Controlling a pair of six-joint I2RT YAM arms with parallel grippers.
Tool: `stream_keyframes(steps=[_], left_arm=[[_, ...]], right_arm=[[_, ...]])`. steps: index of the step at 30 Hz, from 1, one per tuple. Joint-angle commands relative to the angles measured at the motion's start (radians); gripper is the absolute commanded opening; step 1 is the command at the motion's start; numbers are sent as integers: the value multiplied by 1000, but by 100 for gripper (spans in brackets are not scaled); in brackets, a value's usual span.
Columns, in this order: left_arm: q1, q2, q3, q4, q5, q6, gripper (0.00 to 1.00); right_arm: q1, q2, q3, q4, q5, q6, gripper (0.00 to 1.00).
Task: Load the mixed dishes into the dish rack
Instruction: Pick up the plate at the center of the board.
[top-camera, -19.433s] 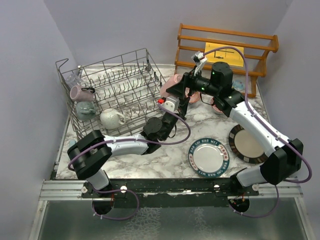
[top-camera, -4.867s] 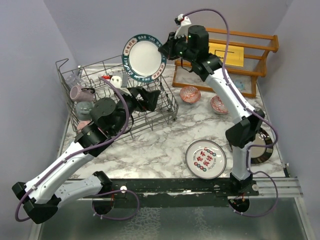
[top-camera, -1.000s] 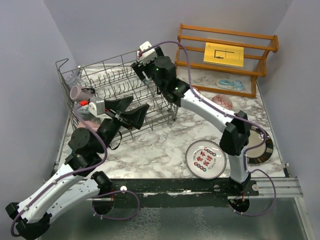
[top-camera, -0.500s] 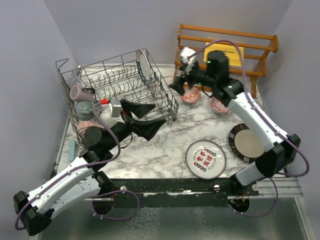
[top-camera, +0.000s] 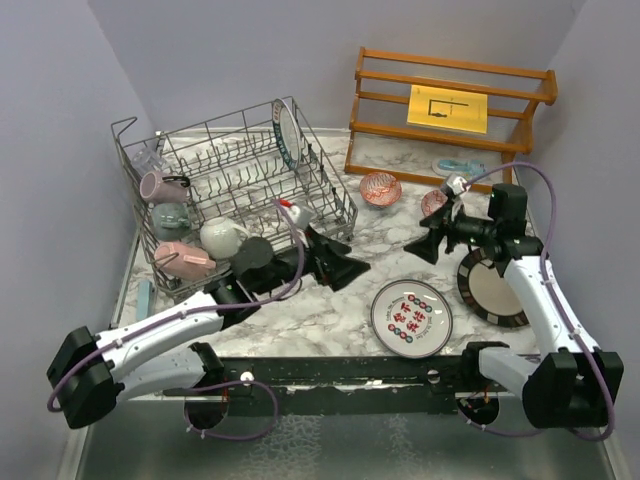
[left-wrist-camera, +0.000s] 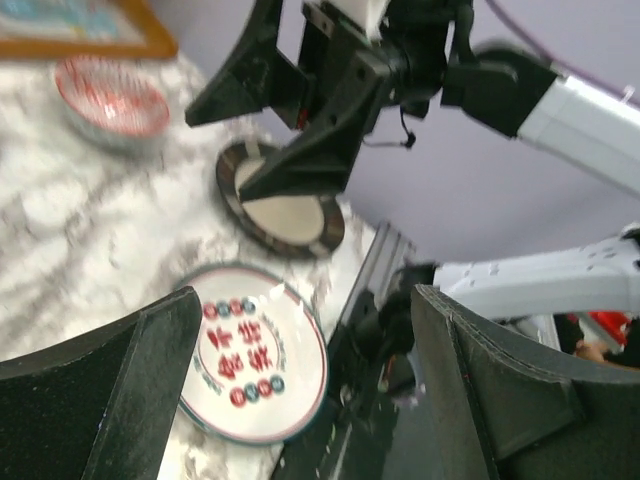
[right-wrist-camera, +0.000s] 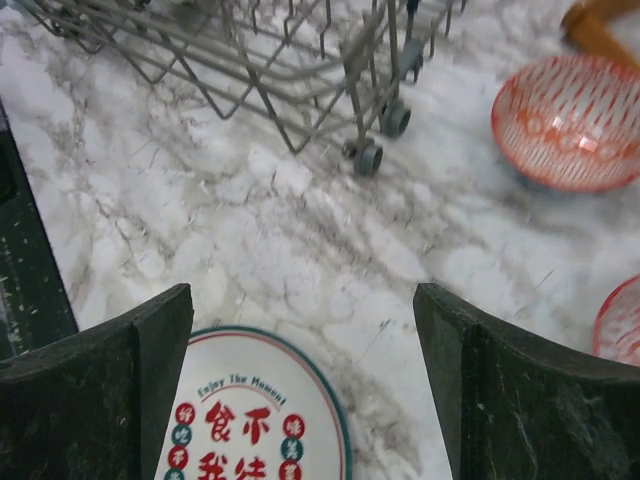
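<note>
Top view's the only one showing the mugs (top-camera: 222, 237) sitting in the rack (top-camera: 335, 185) and the blue-rimmed plate (top-camera: 285, 135) stood on edge at its far right corner; right wrist just catches the rack's wheels (right-wrist-camera: 371, 157). Rack's far left on the surface (top-camera: 330, 310), long side running left-right. Left hand (top-camera: 345, 265) and right hand (top-camera: 420, 245) both gape wide, gripping nothing.

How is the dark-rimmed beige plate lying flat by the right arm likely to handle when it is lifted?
The dark-rimmed beige plate looks rigid and glossy, so it is probably slippery in a two-finger grip and breakable if dropped. It lies flat on the marble table, so its low rim may be hard to get under.
</note>
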Motion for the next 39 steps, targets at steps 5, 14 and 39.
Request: stream_keyframes(steps=[5,14,39], left_arm=[[-280,210,177,-417,-406,125,85],[-302,501,219,-420,-501,-41,83],[-260,830,313,-337,-291,-63,14]], right_arm=[[-117,36,-125,64,-97,10,88],[-117,-7,-159,92,-62,-17,87],[-117,-27,-211,119,-84,-57,85]])
